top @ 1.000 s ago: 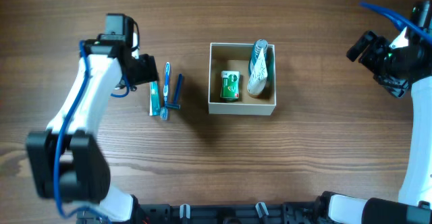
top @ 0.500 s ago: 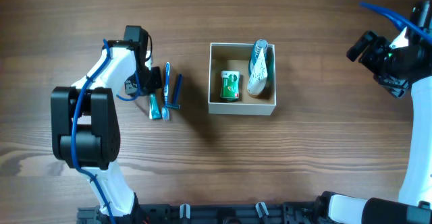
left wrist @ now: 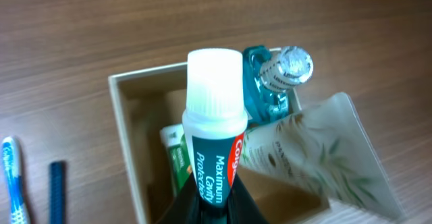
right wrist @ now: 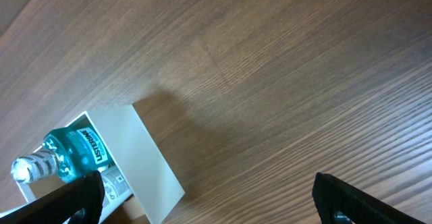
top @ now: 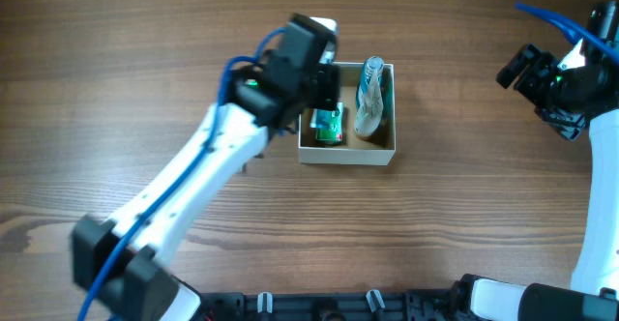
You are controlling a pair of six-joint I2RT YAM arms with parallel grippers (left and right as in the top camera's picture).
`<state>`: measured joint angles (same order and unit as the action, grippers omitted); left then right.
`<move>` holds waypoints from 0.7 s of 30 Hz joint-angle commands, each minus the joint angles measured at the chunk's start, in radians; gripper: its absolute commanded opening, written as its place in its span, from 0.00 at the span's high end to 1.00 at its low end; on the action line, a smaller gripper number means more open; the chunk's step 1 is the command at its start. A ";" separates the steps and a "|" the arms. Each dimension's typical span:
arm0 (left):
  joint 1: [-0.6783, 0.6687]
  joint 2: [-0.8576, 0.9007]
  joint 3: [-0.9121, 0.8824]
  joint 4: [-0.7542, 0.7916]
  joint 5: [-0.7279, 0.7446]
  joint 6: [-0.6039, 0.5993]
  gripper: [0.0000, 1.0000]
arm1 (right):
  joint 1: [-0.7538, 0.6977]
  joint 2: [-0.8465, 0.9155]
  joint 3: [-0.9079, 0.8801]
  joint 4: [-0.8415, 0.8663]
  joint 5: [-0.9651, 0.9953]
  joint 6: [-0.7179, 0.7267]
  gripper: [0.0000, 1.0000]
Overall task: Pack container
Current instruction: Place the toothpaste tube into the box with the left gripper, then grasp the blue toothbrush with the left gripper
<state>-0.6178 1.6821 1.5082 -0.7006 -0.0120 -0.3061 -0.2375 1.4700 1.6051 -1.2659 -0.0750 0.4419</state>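
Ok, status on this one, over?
Left gripper shut on toothpaste tube, above the container. Right gripper open, away from it. Inside: mouthwash bottle, white tube, green pack; nothing seen blocking the opening.

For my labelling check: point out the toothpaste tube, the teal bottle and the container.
toothpaste tube [left wrist: 213, 160], left wrist view, printed label.
teal bottle [left wrist: 264, 97], left wrist view, teal shoulder.
container [top: 348, 156], overhead view, lower white wall.
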 commanded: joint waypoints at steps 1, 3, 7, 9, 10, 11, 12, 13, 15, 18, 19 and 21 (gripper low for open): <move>-0.042 0.148 -0.006 0.057 -0.095 -0.065 0.92 | -0.002 0.008 0.005 0.001 -0.005 0.006 0.00; -0.041 0.229 -0.006 0.072 -0.095 -0.095 0.91 | -0.002 0.008 0.005 0.001 -0.005 0.006 0.00; -0.039 0.220 0.007 0.064 -0.103 -0.055 0.62 | -0.002 0.008 0.005 0.001 -0.005 0.006 0.00; -0.038 0.165 0.048 0.001 -0.103 -0.042 0.59 | -0.002 0.008 0.005 0.001 -0.005 0.006 0.00; -0.038 0.129 0.071 -0.042 -0.113 -0.041 0.56 | -0.002 0.008 0.005 0.001 -0.005 0.006 0.00; -0.035 0.077 0.092 -0.098 -0.147 -0.041 0.53 | -0.002 0.008 0.005 0.001 -0.005 0.006 0.00; -0.032 0.045 0.095 -0.126 -0.180 -0.040 0.50 | -0.002 0.008 0.005 0.001 -0.005 0.006 0.00; -0.026 0.007 0.095 -0.165 -0.230 -0.041 0.48 | -0.002 0.008 0.005 0.001 -0.005 0.006 0.00; 0.006 -0.040 0.095 -0.275 -0.337 -0.038 0.40 | -0.002 0.008 0.005 0.001 -0.005 0.006 0.00; 0.097 -0.013 0.077 -0.401 -0.347 -0.038 0.33 | -0.002 0.008 0.005 0.001 -0.005 0.006 0.00; 0.129 0.004 0.058 -0.409 -0.336 -0.038 0.32 | -0.002 0.008 0.005 0.001 -0.005 0.006 0.00; 0.206 0.054 0.006 -0.397 -0.287 -0.038 0.29 | -0.002 0.008 0.005 0.001 -0.005 0.006 0.00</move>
<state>-0.4980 1.6524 1.5856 -1.0966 -0.2810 -0.3534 -0.2375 1.4700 1.6051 -1.2671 -0.0750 0.4419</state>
